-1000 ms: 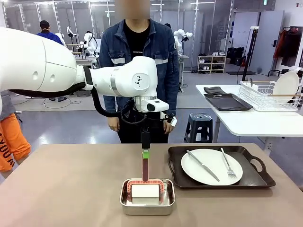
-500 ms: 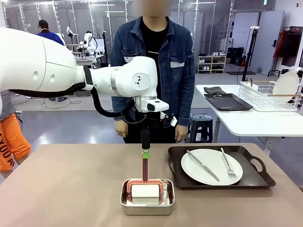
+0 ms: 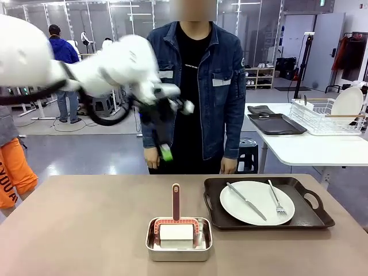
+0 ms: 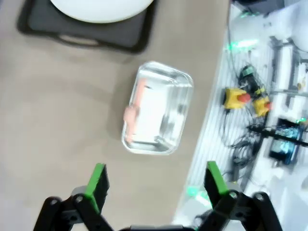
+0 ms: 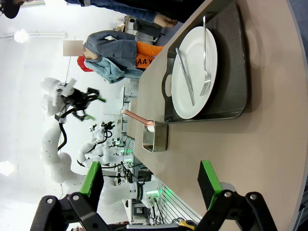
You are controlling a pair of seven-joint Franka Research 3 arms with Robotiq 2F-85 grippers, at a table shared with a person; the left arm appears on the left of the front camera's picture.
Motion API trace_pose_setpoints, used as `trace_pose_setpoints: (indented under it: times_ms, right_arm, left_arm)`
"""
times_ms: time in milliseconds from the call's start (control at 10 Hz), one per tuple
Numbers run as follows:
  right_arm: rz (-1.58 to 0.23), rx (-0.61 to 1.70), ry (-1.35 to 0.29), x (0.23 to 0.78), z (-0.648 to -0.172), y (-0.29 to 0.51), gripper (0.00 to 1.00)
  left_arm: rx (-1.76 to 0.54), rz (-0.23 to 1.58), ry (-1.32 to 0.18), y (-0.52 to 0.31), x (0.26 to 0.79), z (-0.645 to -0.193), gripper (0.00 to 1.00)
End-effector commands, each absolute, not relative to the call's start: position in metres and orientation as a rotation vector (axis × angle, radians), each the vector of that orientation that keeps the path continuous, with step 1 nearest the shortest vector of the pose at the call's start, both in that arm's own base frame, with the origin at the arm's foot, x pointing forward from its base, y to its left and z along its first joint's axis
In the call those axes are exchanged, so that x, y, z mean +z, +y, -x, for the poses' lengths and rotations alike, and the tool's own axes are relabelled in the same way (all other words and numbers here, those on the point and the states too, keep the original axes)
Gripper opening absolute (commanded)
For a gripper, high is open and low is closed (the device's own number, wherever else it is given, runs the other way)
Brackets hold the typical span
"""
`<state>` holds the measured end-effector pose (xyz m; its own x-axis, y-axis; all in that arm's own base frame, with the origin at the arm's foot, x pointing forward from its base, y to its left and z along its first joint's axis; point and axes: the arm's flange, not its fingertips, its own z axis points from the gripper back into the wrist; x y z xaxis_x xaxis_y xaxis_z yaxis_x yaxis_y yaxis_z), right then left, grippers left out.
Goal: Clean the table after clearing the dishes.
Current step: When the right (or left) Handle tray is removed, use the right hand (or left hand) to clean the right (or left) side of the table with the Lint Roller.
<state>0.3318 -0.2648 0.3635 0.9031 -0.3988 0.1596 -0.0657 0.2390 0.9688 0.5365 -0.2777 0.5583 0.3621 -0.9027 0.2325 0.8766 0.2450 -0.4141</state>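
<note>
Beige-brown and matte, the table (image 3: 86, 230) spans the lower front view, with a person (image 3: 198, 86) in a denim jacket standing at its far edge. Near our edge sits a small steel pan (image 3: 179, 246) holding a white block (image 3: 176, 232) and a brush (image 3: 176, 201) whose reddish handle stands upright. Just right of the pan lies a dark tray (image 3: 305, 217) carrying a white plate (image 3: 236, 210), a knife (image 3: 246, 201) and a fork (image 3: 276, 199). High above the pan and a little to its left, the left gripper (image 3: 165, 153) hangs well clear of the table. It is blurred, so we cannot judge its fingers from this side.

From the left wrist we look down on the table (image 4: 57, 120). Both green-padded fingers (image 4: 97, 180) stand spread wide with nothing between them. The pan (image 4: 180, 110) lies beyond them, well apart. Past the pan, at the top edge, we see part of the tray (image 4: 96, 41) and the plate's rim (image 4: 101, 7).

From the right wrist the scene is rolled sideways. The right gripper (image 5: 150, 168) has its fingers (image 5: 209, 180) spread apart and empty above the table (image 5: 269, 159). The pan (image 5: 156, 137) sits beyond the fingers, untouched. The tray (image 5: 238, 57) with the plate (image 5: 192, 91), knife and fork lies beside the pan.
</note>
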Motion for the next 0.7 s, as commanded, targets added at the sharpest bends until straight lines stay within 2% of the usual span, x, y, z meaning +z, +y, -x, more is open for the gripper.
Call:
trace_pose_setpoints:
  times_ms: [0, 100, 300, 600]
  right_arm:
    - [-1.323, -0.238, -0.417, 0.367, -0.331, -0.264, 1.0]
    - [-1.323, -0.238, -0.417, 0.367, -0.331, -0.264, 1.0]
    - [-1.323, -0.238, -0.417, 0.367, -0.331, -0.264, 1.0]
    - [-1.323, -0.238, -0.417, 0.367, -0.331, -0.264, 1.0]
  left_arm:
    - [-0.847, 0.911, -0.112, -0.137, 0.575, -0.502, 1.0]
    - [-0.67, 1.01, -0.208, -0.065, 0.57, -0.486, 1.0]
    - [-0.432, 1.404, -0.35, 0.068, 0.526, -0.444, 1.0]
    - [-0.008, 1.413, -0.588, 0.192, 0.457, -0.366, 1.0]
